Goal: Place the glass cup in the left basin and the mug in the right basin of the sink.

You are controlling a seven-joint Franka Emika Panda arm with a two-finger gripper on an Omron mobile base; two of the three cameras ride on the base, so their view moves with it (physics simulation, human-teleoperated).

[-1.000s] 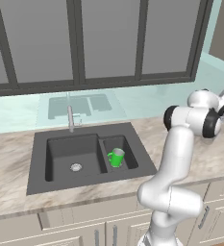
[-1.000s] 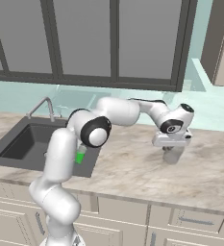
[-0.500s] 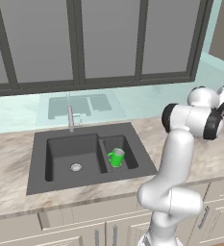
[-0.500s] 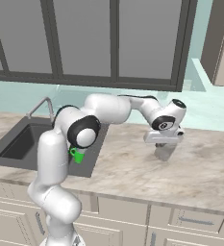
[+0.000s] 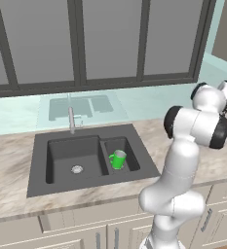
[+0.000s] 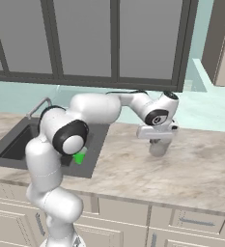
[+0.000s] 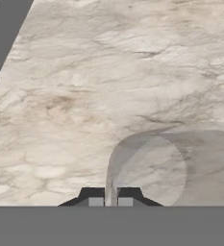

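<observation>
Pinching the cup (image 7: pixel 173 163) by its near wall, my fingers (image 7: pixel 95 198) were drawn almost together, 1 pad outside the glass and 1 apparently inside the rim; the hand view was cropped low, so I hedge on exactly how deep that bite went. From the right base view my gripper (image 6: pixel 158 143) sat right on top of the cup (image 6: pixel 158 147), which hung upright above the marble counter (image 6: pixel 191 169), well to the right of the sink (image 6: pixel 17 144).

The mug (image 5: pixel 118 159) was already in the right basin (image 5: pixel 121 153), standing upright near its middle. The left basin (image 5: pixel 75 156) held nothing but its drain, so 1 of the 2 placements looked done.

I judged the cup light, rigid and slick, with a thin see-through wall that would give no cushion. A grip on a single wall lets a smooth tumbler swing or slide, so I reckoned the hold should sit well down the wall, not at the lip, and the carry should be level and unhurried. Glass against a hard basin floor could chip, so a low, soft release seemed wise.
</observation>
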